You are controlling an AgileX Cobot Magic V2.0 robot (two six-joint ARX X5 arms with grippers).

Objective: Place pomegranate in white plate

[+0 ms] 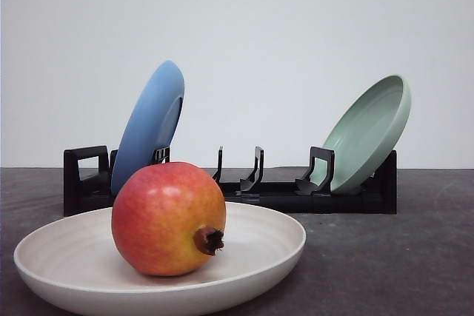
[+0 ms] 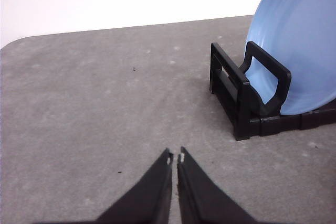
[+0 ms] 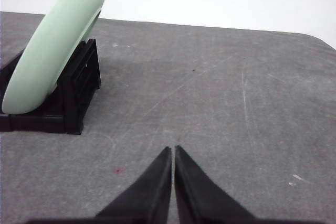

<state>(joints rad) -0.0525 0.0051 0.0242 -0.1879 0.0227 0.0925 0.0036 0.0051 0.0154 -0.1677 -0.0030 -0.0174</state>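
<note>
Red and yellow, the pomegranate (image 1: pixel 169 218) sits in the white plate (image 1: pixel 266 246), so the left tool (image 2: pixel 175 157) and the right tool (image 3: pixel 172 149) hover closed and hold nothing above the counter (image 3: pixel 236 103).

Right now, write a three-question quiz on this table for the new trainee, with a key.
1. True or false: the pomegranate lies in the white plate.
2. Which plate leans at the left end of the black rack in the front view? A) blue plate B) pale green plate C) white plate
3. Fill in: the fingertips of the left gripper and of the right gripper are nearly ____, with nothing between them.

Key: 1 true; 2 A; 3 touching (shut).
</note>
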